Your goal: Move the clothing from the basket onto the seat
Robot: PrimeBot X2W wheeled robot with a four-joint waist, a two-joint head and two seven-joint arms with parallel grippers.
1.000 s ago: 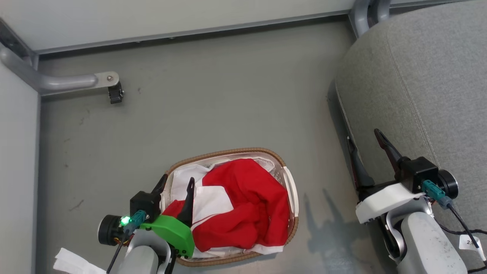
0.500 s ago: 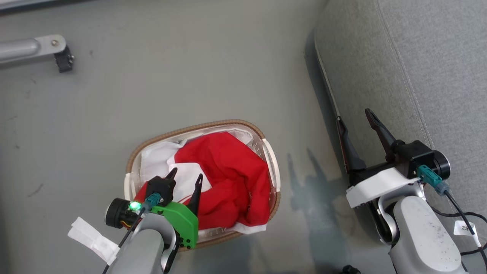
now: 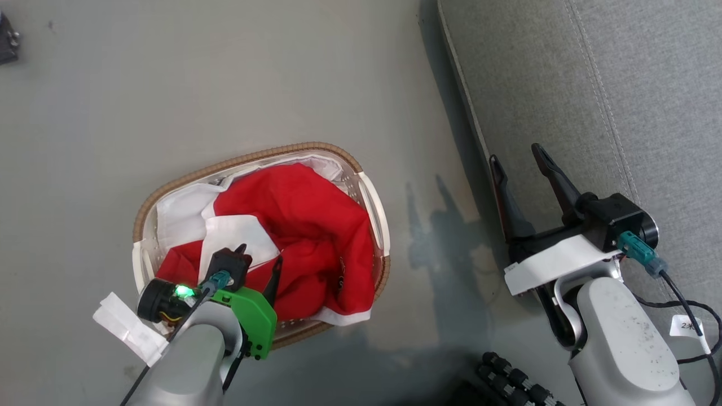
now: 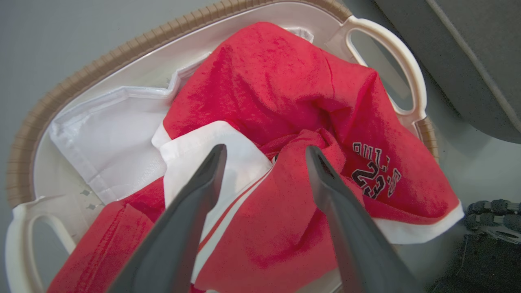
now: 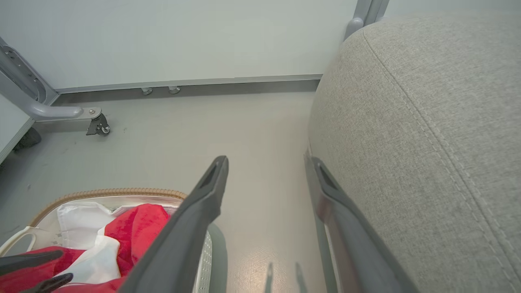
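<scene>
- The bright red, white-trimmed fabric clothing [image 3: 304, 225] lies heaped inside the oval white plastic basket with a brown woven rim [image 3: 237, 160].
- The large grey upholstered seat [image 3: 564, 84] stands near the basket.
- The left hand [image 4: 265, 149] hovers spread just above the heap. It would probably do best to straddle a thick red fold, clear of the white liner [image 4: 110, 134], before pinching.
- The right hand [image 3: 516, 154], spread and empty, hangs on the basket's seat side.
</scene>
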